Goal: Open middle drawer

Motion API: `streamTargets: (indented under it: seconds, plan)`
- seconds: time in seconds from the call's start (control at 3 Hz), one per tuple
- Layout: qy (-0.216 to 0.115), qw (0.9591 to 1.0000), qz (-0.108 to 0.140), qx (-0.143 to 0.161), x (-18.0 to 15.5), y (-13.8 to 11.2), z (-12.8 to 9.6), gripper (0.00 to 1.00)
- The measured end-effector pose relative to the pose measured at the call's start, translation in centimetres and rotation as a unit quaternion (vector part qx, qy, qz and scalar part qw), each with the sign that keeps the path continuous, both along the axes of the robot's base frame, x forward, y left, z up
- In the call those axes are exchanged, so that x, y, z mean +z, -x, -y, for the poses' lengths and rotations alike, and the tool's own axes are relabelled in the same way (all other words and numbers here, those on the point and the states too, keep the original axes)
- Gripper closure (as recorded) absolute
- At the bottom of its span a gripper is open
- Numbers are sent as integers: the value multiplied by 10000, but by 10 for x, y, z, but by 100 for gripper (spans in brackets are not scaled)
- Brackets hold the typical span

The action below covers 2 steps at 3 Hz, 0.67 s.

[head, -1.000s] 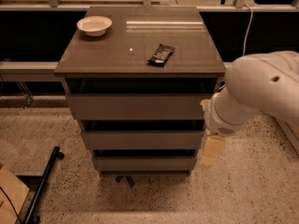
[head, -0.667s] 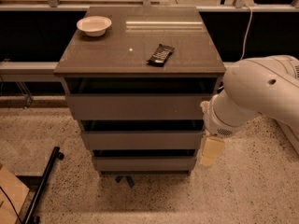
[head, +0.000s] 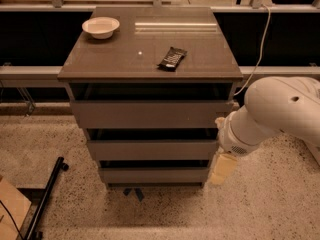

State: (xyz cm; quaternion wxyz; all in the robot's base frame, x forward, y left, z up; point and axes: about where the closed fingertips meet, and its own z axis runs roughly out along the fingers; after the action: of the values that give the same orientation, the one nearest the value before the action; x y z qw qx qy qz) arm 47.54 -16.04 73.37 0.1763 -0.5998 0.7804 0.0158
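The grey-brown cabinet has three stacked handleless drawers. The middle drawer (head: 152,149) sits between the wider top drawer (head: 150,114) and the narrower bottom drawer (head: 154,175), and its front is in line with theirs. My gripper (head: 222,168) hangs pale and pointing down from the white arm (head: 280,111). It is just off the cabinet's right edge, level with the middle and bottom drawers. It holds nothing that I can see.
On the cabinet top (head: 115,59) are a white bowl (head: 101,27) at the back left and a black remote-like object (head: 172,58) near the middle. A black pole (head: 47,196) lies on the speckled floor at the left. A cable (head: 257,49) hangs at the right.
The arm has sunk slightly and the gripper has shifted a little down and left, nearer the cabinet's right edge. The drawers have not moved.
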Motion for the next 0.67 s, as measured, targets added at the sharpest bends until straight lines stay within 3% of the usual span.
streamTargets:
  seconds: [0.67]
  plan:
    - [-824,9963,100,-210,-53,-39,-11,0]
